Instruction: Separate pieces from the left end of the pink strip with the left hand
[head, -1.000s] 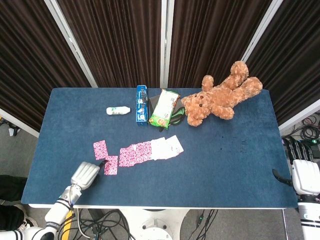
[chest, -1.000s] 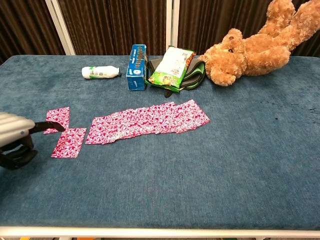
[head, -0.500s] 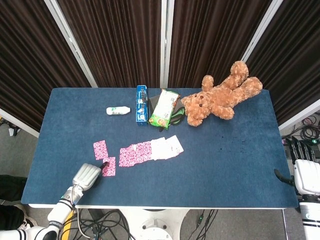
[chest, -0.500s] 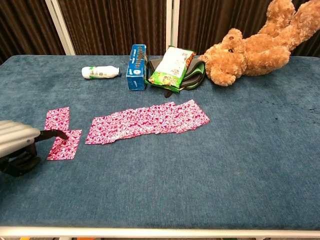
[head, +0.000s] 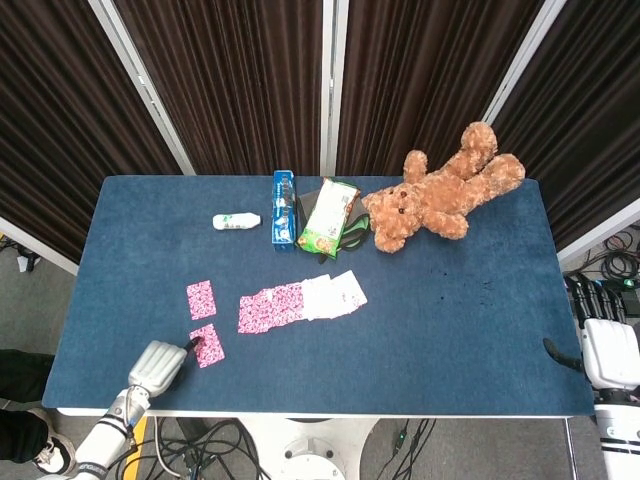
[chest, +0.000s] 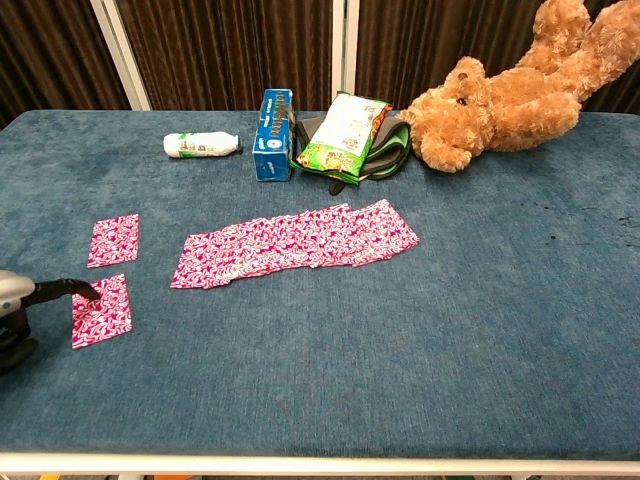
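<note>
The pink strip (head: 300, 301) (chest: 295, 242) lies across the middle of the blue table, its right part showing white backs in the head view. Two separated pink pieces lie to its left: one (head: 201, 299) (chest: 114, 240) farther back, the other (head: 208, 346) (chest: 101, 310) nearer the front edge. My left hand (head: 157, 365) (chest: 15, 312) is at the front left corner, one dark fingertip (chest: 88, 292) pressing on the nearer piece's top edge. My right hand (head: 605, 340) hangs off the table's right side, fingers apart, holding nothing.
At the back lie a white bottle (head: 236, 221), a blue box (head: 283, 211), a green snack bag (head: 329, 216) on a dark cloth, and a brown teddy bear (head: 440, 192). The table's front edge (head: 300, 412) runs just below my left hand.
My left hand has drawn back toward the front left corner, dragging the nearer pink piece under its fingertip away from the strip. The right hand stayed in place.
</note>
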